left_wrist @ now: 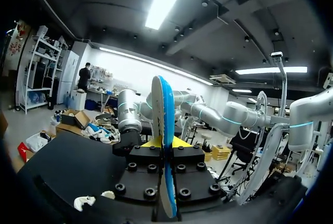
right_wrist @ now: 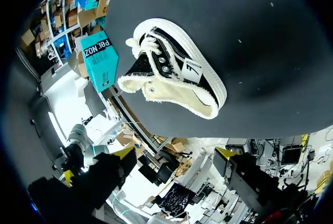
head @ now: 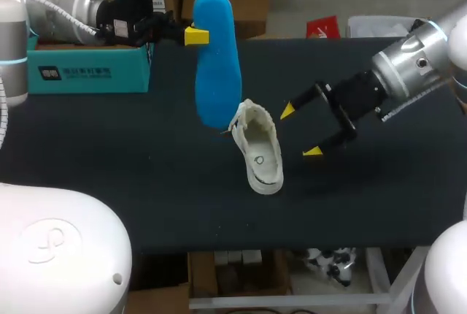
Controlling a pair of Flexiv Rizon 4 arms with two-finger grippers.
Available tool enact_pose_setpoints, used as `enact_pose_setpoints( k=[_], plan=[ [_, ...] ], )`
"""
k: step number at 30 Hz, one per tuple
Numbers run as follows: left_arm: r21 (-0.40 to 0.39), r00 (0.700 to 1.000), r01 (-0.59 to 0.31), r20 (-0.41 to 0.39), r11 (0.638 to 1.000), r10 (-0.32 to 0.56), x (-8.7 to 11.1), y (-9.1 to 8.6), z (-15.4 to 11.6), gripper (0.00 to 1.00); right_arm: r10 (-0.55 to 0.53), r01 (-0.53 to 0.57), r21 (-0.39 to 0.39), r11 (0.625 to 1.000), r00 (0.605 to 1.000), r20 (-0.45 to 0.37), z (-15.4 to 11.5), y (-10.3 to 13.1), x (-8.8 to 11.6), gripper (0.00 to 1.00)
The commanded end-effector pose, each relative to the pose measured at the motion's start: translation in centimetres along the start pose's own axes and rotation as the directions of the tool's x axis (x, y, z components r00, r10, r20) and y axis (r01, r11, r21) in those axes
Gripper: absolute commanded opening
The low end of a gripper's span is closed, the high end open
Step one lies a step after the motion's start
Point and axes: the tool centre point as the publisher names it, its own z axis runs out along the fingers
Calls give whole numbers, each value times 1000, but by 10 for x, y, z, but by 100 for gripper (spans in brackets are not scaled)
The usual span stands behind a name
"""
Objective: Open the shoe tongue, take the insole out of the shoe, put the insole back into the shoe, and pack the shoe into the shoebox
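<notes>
The blue insole point(head: 216, 66) is held upright above the table point(head: 146, 182), clamped in the left gripper point(head: 195, 35). The shoe point(head: 261, 150) is laid mid-table. The right gripper point(head: 300, 131) is spread wide just beside it, holding nothing.

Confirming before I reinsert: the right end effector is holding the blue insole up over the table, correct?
No: the left end effector is holding the blue insole up over the table, as the head view shows. The right end effector is open.

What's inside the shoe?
Only its pale lining shows inside the shoe; the blue insole is out, in the left claw. The toe end is covered.
</notes>
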Motion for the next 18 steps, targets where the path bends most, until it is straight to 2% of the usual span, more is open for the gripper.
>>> enact_pose_setpoints(
  k=[1,10,18],
  plan=[
    [0,1000,3,-17,1000,-3,-5,1,-1,0,147,-125,127,984,973,-180,-4,3,-6,100],
    [-34,998,-23,-52,999,21,-5,12,4,0,167,-144,134,980,970,-179,-2,3,-5,100],
    [-111,986,-145,-96,983,134,11,35,25,0,275,-261,95,961,944,-185,5,3,8,100]
  ],
)
